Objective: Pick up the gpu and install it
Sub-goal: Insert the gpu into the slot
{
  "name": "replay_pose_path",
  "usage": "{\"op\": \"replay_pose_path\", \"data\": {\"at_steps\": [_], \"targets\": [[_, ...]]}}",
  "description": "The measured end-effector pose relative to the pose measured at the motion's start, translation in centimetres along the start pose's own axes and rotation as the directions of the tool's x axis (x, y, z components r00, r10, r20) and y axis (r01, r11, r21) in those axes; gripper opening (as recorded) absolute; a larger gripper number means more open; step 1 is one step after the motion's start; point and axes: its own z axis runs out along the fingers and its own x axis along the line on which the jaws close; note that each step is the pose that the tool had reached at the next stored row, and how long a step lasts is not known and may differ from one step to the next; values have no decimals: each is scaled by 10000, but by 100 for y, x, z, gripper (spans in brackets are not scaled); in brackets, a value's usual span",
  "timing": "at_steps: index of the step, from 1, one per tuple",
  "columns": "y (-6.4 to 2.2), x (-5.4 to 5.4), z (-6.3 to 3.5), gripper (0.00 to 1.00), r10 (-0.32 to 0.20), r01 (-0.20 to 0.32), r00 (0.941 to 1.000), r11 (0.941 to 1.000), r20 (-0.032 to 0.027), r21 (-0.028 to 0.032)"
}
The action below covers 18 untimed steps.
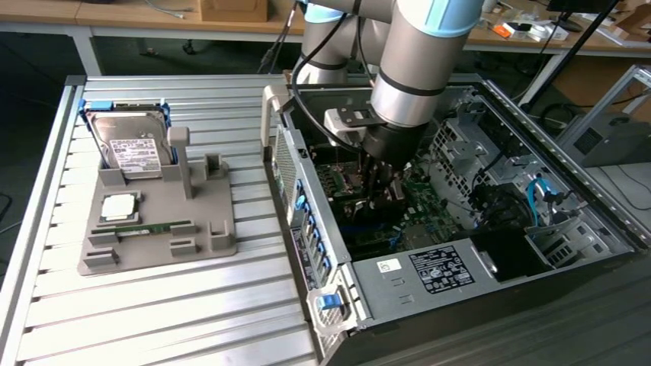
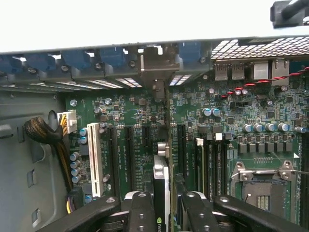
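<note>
Tool (image 2: 161, 212) clamped on the gpu (image 2: 161, 181) inside the open computer case (image 1: 336, 305).
The card stands edge-on between the fingers (image 2: 141, 212), above the motherboard (image 2: 241, 121) slots, its metal bracket (image 2: 157, 65) at the case's rear wall.

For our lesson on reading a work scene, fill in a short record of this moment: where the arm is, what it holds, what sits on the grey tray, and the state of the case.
Arm position: gripper reaching down inside the open computer case
Held item: gpu, edge-on between the jaws, above the motherboard slots
Grey tray: hard drive standing upright, processor chip, RAM stick
Case state: side panel off
</note>
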Motion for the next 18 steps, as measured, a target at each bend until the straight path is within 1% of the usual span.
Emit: {"op": "replay_pose_path", "data": {"at_steps": [18], "targets": [[2,-2,49,27,-1,1,10000,10000,-7,-1]]}}
